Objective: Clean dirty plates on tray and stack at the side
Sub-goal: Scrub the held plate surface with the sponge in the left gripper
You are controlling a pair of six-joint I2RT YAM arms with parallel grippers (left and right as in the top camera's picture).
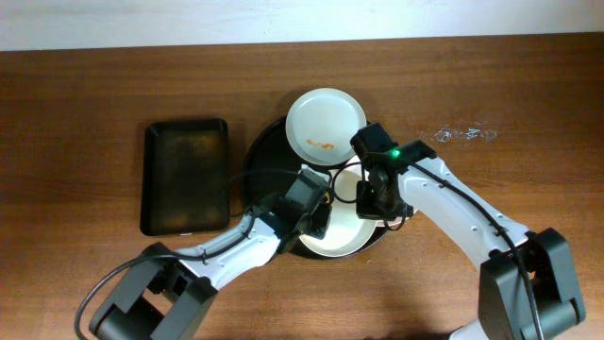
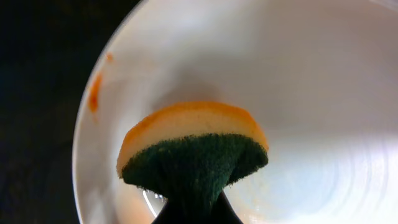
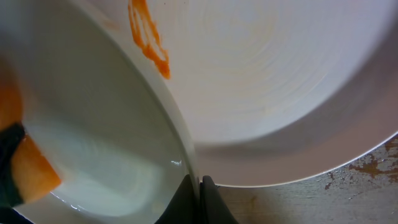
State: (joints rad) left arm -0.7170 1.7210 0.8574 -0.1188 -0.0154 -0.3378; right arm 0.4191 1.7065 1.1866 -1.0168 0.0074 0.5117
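Three round, shallow, glossy white plates can be counted; whether a fourth lies under them cannot be told. All sit in the tray [image 1: 262, 165], a wide round black one with a low raised rim. The far plate [image 1: 326, 123] lies at the tray's far edge and partly overhangs it. It carries a curled orange-red smear [image 3: 148, 37] near the side facing the tray's middle. The near plate [image 1: 342, 236] fills the tray's near half, and its rim tucks just under the far plate's rim. Thin orange streaks [image 2: 94, 93] mark its inner wall.

One sponge [image 2: 193, 143] presses on the near plate's bowl. It has a soft orange foam layer backed by coarse dark green scouring fibre, and it is bowed into an arch. The left hand [image 1: 319, 210] is clenched on the sponge's green side, over the tray's middle. The right hand [image 3: 199, 199] pinches the near plate's thin rim between its dark fingers, on the tray's right side.

Left of the tray, apart from it, lies one rectangular tray [image 1: 185, 177], black with rounded corners. All of this rests on a brown wooden table [image 1: 94, 94], scuffed pale beside the tray's far right.
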